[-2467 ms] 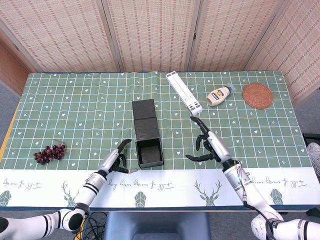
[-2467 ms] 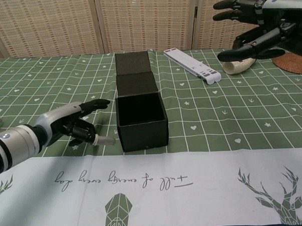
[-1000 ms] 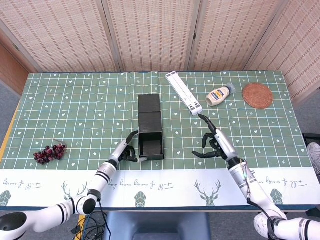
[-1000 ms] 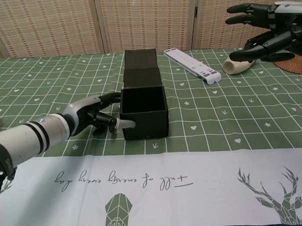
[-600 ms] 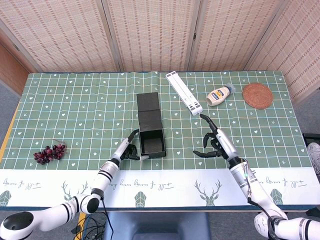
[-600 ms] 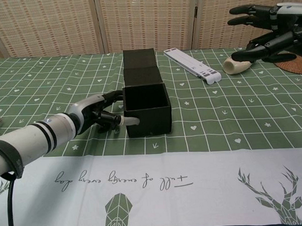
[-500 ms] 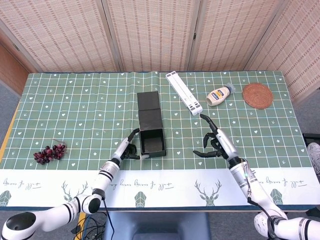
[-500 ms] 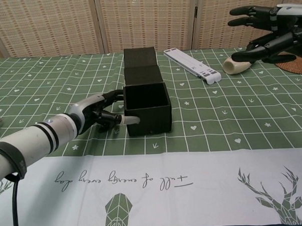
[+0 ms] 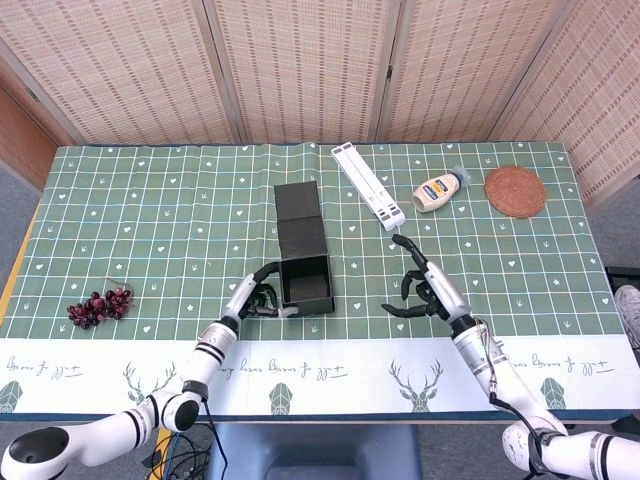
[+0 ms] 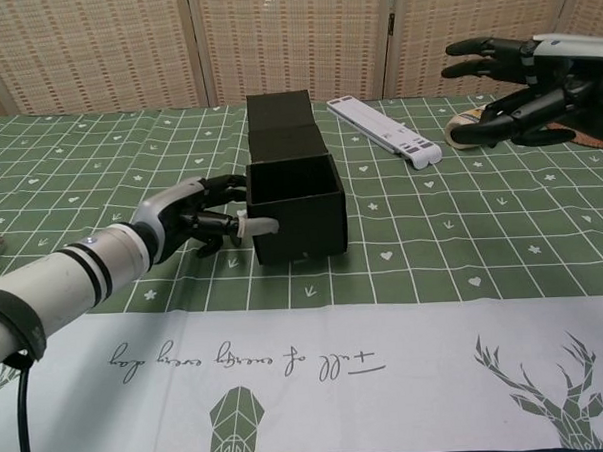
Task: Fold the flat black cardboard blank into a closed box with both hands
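The black cardboard box (image 9: 306,284) stands open-topped near the table's front, its lid panels (image 9: 300,216) lying flat behind it; the chest view shows its front wall (image 10: 300,226) and the raised lid panels (image 10: 281,127). My left hand (image 9: 261,298) is at the box's left wall, the white-tipped thumb (image 10: 258,227) lying across the front wall, the other fingers loosely curled beside it, the box's front left corner gripped between thumb and fingers. My right hand (image 9: 421,288) hovers to the right of the box, well apart from it, fingers spread and empty; in the chest view the right hand (image 10: 505,77) hangs high.
A white folding stand (image 9: 368,186) lies behind and right of the box. A mayonnaise bottle (image 9: 440,190) and a woven coaster (image 9: 515,190) sit at the back right. A bunch of dark grapes (image 9: 98,305) lies at the front left.
My left hand moved right to the box's left wall and pushed it; the box straightened and slid back a little. My right hand sank, then drifted slightly left.
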`<state>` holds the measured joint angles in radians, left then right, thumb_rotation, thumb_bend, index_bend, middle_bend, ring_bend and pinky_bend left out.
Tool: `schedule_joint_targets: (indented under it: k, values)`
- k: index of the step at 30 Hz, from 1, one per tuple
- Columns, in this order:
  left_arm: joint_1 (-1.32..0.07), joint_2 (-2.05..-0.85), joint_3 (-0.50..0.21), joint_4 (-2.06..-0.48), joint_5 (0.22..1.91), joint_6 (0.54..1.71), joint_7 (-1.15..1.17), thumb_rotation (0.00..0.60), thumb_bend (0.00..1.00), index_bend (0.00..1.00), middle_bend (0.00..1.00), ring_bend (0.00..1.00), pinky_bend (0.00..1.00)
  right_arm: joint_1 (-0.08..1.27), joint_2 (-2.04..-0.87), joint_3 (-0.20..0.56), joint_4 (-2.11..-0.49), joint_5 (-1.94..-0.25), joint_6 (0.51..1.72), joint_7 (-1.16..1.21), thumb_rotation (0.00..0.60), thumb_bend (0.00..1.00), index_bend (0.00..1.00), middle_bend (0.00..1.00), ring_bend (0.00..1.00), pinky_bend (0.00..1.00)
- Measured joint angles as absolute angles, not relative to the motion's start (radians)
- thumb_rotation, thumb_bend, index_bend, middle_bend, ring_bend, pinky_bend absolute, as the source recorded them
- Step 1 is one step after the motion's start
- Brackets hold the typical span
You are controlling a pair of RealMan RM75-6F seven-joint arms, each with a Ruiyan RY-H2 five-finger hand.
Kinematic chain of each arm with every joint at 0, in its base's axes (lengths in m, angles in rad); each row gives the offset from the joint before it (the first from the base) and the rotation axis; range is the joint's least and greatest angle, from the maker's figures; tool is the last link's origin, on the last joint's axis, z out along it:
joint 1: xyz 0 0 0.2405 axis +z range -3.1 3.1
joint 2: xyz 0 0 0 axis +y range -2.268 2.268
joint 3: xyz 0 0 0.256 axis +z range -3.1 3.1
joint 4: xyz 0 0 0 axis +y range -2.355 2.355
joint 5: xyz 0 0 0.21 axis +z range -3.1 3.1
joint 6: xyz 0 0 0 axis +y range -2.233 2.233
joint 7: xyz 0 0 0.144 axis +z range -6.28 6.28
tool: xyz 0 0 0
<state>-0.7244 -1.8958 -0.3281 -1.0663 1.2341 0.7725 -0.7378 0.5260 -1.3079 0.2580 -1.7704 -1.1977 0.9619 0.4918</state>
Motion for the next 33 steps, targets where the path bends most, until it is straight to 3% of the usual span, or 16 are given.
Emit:
schedule_joint_targets:
  k: [17,29,33]
  values:
    - [-0.655,-1.685,-0.242,-1.338,1.388,0.889,-0.804,0.6,0.08,0.27,0.29,0.6,0.87,0.629,-1.401,0.27,-1.665,-1.03,0.832,0.371,0.6,0.19,0.0,0.08,0.64,1.0]
    - [-0.63,-1.573,-0.152,-1.526,1.471,0.941,-0.763,0.6,0.08,0.27,0.29,0.6,0.87,0.79,-1.556,0.338,-1.545,-0.883,0.774,0.225,0.6,0.18,0.0,0.09,0.64,1.0]
    - [-0.637,-1.571,-0.133,-1.536,1.474,0.931,-0.742,0.6,0.08,0.27,0.29,0.6,0.87,0.827,-1.603,0.377,-1.527,-0.866,0.788,0.211,0.6,0.11,0.0,0.1,0.64,1.0]
